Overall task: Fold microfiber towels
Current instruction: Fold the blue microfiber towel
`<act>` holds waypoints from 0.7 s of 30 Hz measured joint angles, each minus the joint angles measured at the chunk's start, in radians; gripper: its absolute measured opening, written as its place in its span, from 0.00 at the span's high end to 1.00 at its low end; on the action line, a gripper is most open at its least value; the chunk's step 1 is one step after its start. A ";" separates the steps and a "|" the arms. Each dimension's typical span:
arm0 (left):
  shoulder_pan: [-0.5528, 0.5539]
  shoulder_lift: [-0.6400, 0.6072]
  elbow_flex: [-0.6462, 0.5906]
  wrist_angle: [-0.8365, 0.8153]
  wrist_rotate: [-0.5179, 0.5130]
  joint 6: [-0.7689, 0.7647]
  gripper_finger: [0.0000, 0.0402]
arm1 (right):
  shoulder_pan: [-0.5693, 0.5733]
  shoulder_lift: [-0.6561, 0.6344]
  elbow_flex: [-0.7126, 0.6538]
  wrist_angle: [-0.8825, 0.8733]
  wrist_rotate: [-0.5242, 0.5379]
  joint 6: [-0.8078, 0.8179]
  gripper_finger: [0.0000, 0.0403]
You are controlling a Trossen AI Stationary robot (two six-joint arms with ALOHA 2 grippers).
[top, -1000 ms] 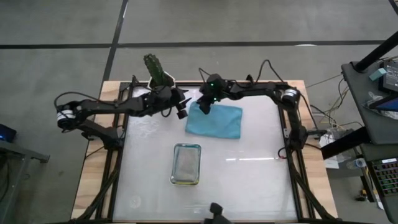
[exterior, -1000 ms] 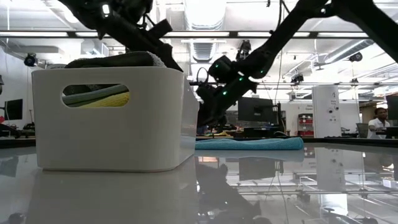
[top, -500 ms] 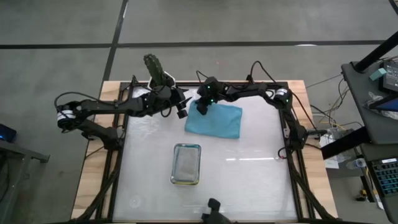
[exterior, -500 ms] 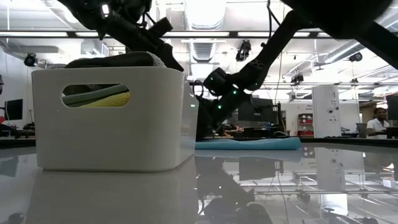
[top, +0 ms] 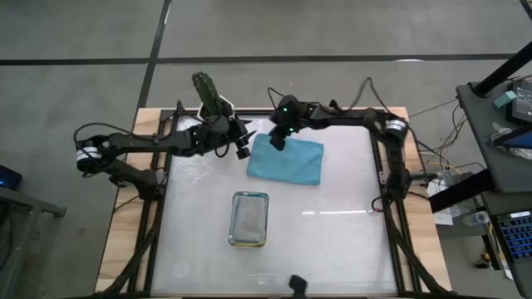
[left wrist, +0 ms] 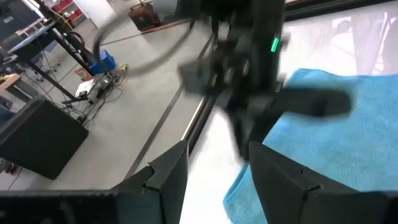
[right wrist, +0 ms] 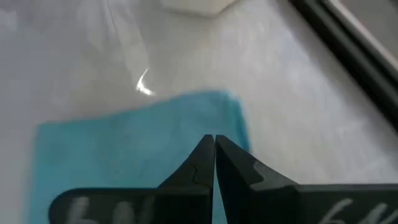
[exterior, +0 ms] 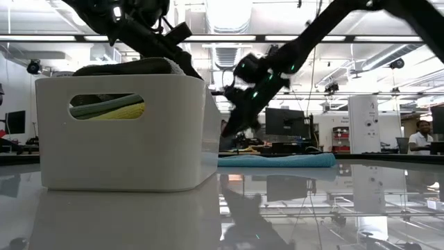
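Closed right pincer [right wrist: 214,144] above light blue towel [top: 288,160] corner

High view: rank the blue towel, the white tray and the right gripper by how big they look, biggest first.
1. blue towel
2. white tray
3. right gripper, shut above the towel's corner, clearly the smallest.
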 joint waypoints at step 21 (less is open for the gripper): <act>0.000 0.000 -0.028 0.000 0.000 0.005 0.61 | 0.073 -0.698 -0.631 -0.273 -0.010 0.866 0.68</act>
